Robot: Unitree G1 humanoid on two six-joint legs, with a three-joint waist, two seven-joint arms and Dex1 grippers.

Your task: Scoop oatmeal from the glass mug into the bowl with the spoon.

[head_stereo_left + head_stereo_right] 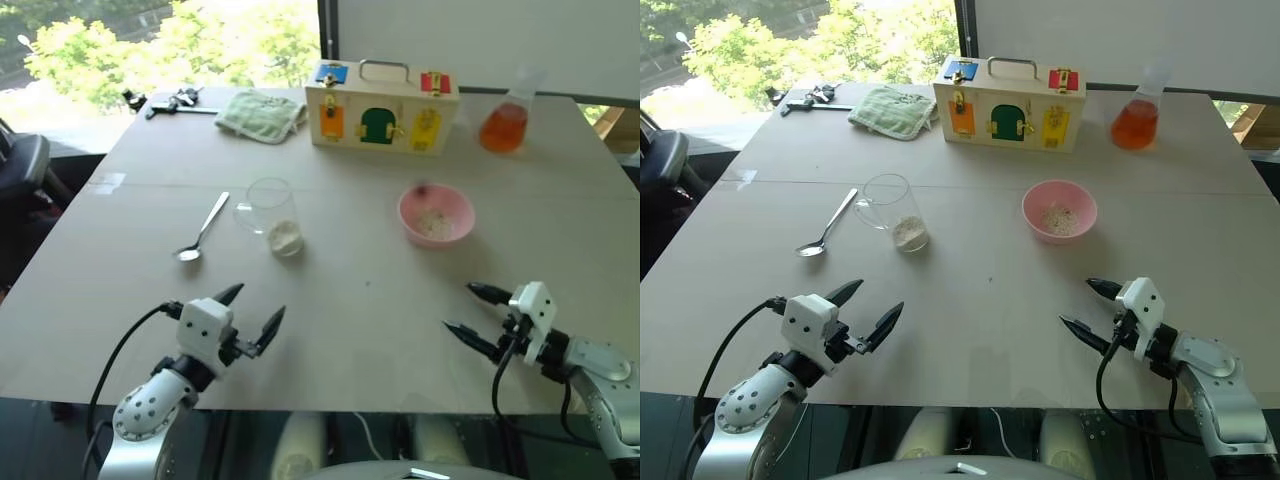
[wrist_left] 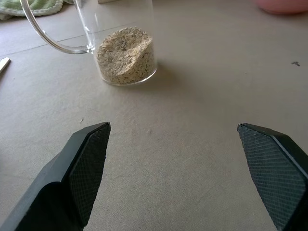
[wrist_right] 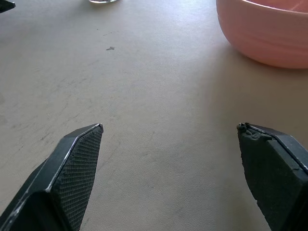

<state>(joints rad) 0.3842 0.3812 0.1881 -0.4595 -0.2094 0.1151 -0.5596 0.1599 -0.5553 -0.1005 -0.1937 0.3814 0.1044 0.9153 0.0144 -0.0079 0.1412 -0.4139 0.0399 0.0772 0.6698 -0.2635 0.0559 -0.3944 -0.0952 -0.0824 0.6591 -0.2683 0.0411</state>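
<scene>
Table: pale grey-beige tabletop (image 1: 970,300) filled my head view, with a bright window and green trees beyond its far edge.
Left claw: I saw my left gripper (image 1: 865,306) low over the near edge, fingers spread wide with nothing between them, only bare table under the tips.
Right claw: my right gripper (image 1: 1087,306) hung over the near right side, also gaping wide and empty, well apart from the left one.
Glass mug: the glass mug (image 1: 892,211) stood upright ahead of the left gripper, handle turned toward the spoon.
Oatmeal: pale flaky oatmeal (image 2: 126,55) lay in the bottom of the mug; a smaller heap already sat in the bowl.
Spoon: the spoon (image 1: 826,224) lay flat on the table just left of the mug, untouched, its oval end nearer me.
Bowl: the pink bowl (image 1: 1060,211) sat ahead of the right gripper, well to the right of the mug.
Far edge: I noted a colourful wooden box (image 1: 1009,103) with a handle, a flask of orange liquid (image 1: 1137,120) to its right, a green cloth (image 1: 891,109) to its left.
</scene>
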